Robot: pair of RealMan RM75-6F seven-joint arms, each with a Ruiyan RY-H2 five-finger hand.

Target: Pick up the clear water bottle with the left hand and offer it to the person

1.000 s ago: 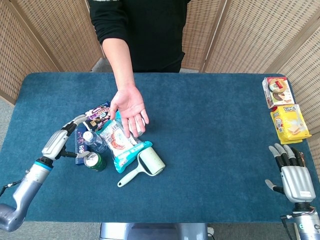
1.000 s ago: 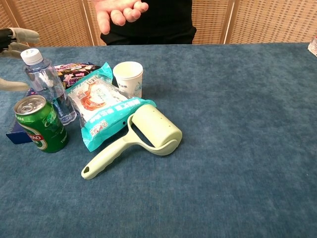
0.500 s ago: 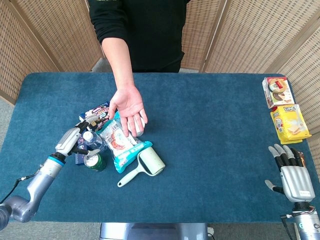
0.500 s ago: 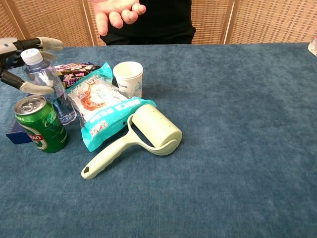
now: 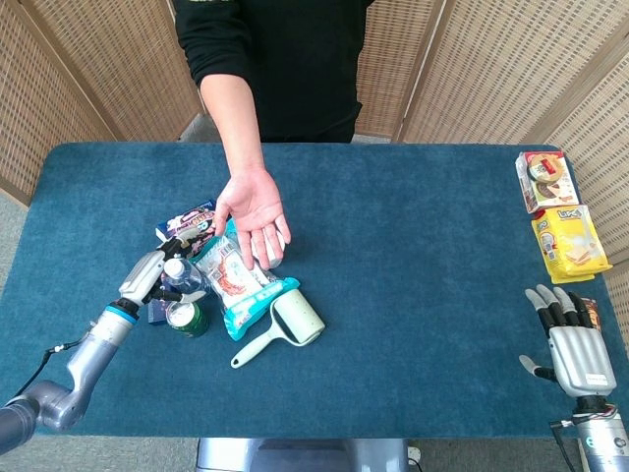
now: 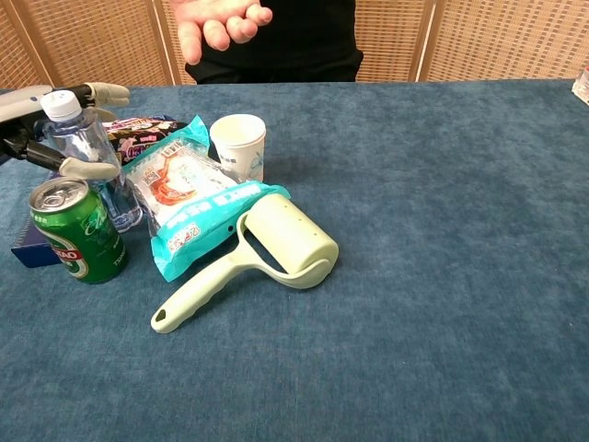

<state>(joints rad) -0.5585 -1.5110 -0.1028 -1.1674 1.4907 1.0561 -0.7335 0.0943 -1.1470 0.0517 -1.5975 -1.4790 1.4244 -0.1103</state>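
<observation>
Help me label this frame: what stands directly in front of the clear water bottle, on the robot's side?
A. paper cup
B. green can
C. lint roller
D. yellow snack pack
B: the green can stands upright just before the water bottle, nearer the chest camera.

The left hand (image 5: 149, 278) curls around the clear water bottle (image 5: 181, 278) beside the green can (image 5: 185, 317).

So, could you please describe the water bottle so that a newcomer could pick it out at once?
On the blue table, look at the cluster of items on its left side, below the person's open palm. The clear water bottle stands upright behind the green can, the only see-through item, with a white cap.
</observation>
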